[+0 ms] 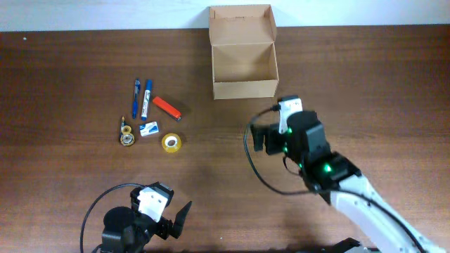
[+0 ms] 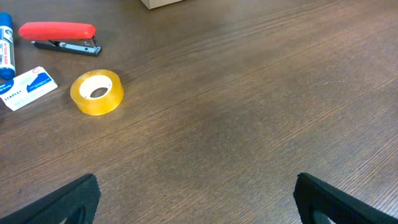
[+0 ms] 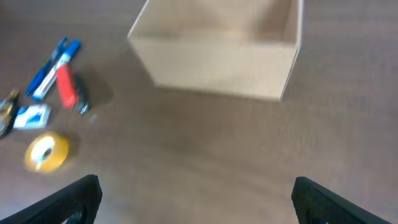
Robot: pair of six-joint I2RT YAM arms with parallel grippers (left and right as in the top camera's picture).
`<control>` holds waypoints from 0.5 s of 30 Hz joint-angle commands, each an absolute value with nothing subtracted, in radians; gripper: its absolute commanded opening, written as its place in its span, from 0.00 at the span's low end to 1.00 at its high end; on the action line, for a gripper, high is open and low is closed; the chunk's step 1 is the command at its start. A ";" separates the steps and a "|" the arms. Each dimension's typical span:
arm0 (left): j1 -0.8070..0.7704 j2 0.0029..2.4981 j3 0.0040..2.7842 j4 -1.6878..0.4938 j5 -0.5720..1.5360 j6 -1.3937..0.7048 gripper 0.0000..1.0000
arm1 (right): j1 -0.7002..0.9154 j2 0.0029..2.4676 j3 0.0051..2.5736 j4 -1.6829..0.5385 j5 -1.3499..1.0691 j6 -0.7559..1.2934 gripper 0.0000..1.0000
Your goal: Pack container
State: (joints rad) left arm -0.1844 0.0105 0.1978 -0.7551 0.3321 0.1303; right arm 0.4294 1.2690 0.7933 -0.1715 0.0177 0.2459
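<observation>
The container [image 1: 242, 81] is an open brown cardboard box at the far middle of the table, with its flap lid standing up behind it. It looks empty, and it also shows in the right wrist view [image 3: 217, 62]. My right gripper [image 1: 264, 135] is open and empty, a little in front of the box; its fingers show in the right wrist view [image 3: 196, 199]. My left gripper [image 1: 174, 219] is open and empty near the front edge; its fingers show in the left wrist view [image 2: 196, 202]. A yellow tape roll [image 1: 171, 143] [image 2: 97, 92] [image 3: 46, 151] lies ahead of it.
Left of the box lie two blue pens [image 1: 141, 97] [image 3: 53, 62], a red stapler [image 1: 166, 107] [image 2: 59, 34] [image 3: 66, 86], a white and blue card [image 1: 148, 128] [image 2: 26, 87] and a small gold roll [image 1: 126, 133]. The table is dark wood.
</observation>
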 commanded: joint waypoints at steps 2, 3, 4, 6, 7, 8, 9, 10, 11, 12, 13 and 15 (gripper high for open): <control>-0.185 0.005 0.184 -0.753 0.332 0.121 1.00 | 0.331 1.388 0.955 -0.182 0.030 0.213 0.99; -0.185 0.005 0.184 -0.753 0.332 0.121 1.00 | 0.308 1.415 0.994 -0.187 0.030 0.213 0.99; -0.185 0.005 0.184 -0.753 0.332 0.121 1.00 | 0.277 1.452 1.045 -0.186 0.002 0.186 0.99; -0.185 0.005 0.184 -0.753 0.332 0.121 1.00 | 0.233 1.510 1.118 -0.187 -0.057 0.146 1.00; -0.185 0.005 0.184 -0.753 0.332 0.121 1.00 | 0.210 1.546 1.155 -0.187 -0.082 0.146 1.00; -0.185 0.005 0.184 -0.753 0.332 0.121 1.00 | 0.185 1.591 1.195 -0.187 -0.121 0.145 0.96; -0.185 0.005 0.184 -0.753 0.332 0.121 1.00 | 0.167 1.635 1.230 -0.186 -0.151 0.145 0.95; -0.185 0.005 0.184 -0.753 0.332 0.121 1.00 | 0.161 1.681 1.267 -0.187 -0.164 0.142 0.95; -0.185 0.005 0.184 -0.753 0.332 0.121 0.99 | 0.162 1.730 1.311 -0.187 -0.182 0.107 0.95; -0.185 0.005 0.184 -0.753 0.332 0.121 1.00 | 0.163 1.771 1.350 -0.191 -0.184 0.104 0.95; -0.185 0.005 0.184 -0.753 0.332 0.121 0.99 | 0.162 1.811 1.386 -0.198 -0.185 0.104 0.95; -0.185 0.005 0.184 -0.753 0.332 0.121 1.00 | 0.162 1.884 1.448 -0.204 -0.185 0.103 0.94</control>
State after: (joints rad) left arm -0.1844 0.0101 0.1978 -0.7551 0.3321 0.1303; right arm 0.1631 1.8503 1.3968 -0.2043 -0.1616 0.1219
